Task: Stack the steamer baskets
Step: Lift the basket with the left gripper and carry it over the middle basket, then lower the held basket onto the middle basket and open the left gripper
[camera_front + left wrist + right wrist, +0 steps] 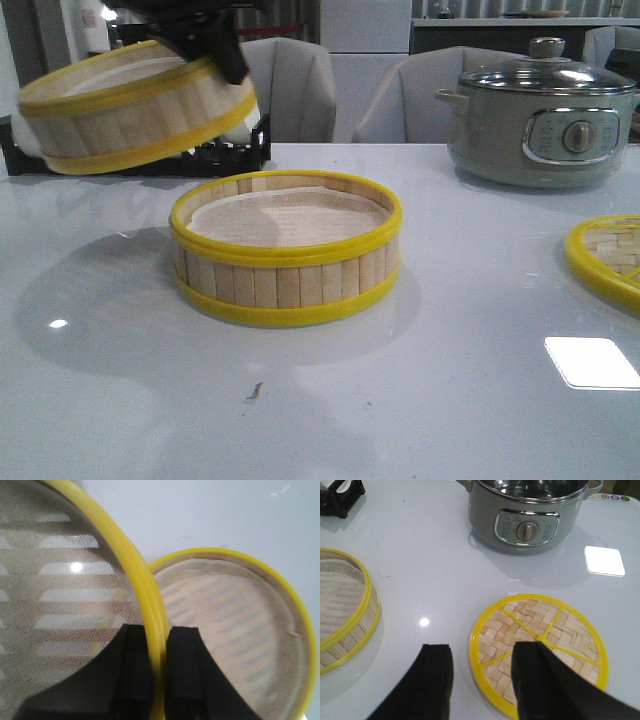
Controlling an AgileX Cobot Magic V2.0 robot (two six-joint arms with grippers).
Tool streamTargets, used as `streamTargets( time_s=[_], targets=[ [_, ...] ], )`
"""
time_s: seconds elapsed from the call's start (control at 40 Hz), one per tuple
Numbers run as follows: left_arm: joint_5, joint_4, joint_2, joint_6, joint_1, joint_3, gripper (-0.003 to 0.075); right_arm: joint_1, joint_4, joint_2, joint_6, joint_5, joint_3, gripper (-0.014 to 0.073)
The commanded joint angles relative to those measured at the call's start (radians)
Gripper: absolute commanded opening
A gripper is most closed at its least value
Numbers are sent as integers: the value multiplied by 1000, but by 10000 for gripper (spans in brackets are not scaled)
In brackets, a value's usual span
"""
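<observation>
So the left gripper [160, 680] is clamped on the rim of 1 round bamboo-slat steamer basket with yellow plastic rims [135, 110], carrying it tilted in the air, up and off to the left of the second matching yellow-rimmed basket with the white liner [287, 250], which sits flat on the glossy white table [450, 400]. In the left wrist view the 2 yellow rims sit side by side, so it isn't centred over the lower one yet. If I were driving, I'd level it out first, then line the rings up before lowering, or 1 edge will catch and shove the bottom basket. The right gripper [480, 672] hangs part open with nothing in it, above the flat woven bamboo lid with yellow rim [540, 647], near the grey-green electric pot [540, 115].
</observation>
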Motion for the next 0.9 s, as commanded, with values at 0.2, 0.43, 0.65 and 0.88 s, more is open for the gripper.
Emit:
streamTargets(
  time_s=[0.2, 0.43, 0.65, 0.88],
  targets=[
    [-119, 14, -53, -1, -242, -40, 85, -3, -4, -6, 0, -86, -35, 391],
    [-114, 35, -13, -1, -286, -40, 85, -3, -4, -6, 0, -86, -35, 391],
    [-82, 39, 29, -1, -284, -40, 85, -3, -4, -6, 0, -85, -35, 391],
    [-80, 78, 47, -1, -284, -40, 85, -3, -4, -6, 0, -85, -35, 391]
  ],
)
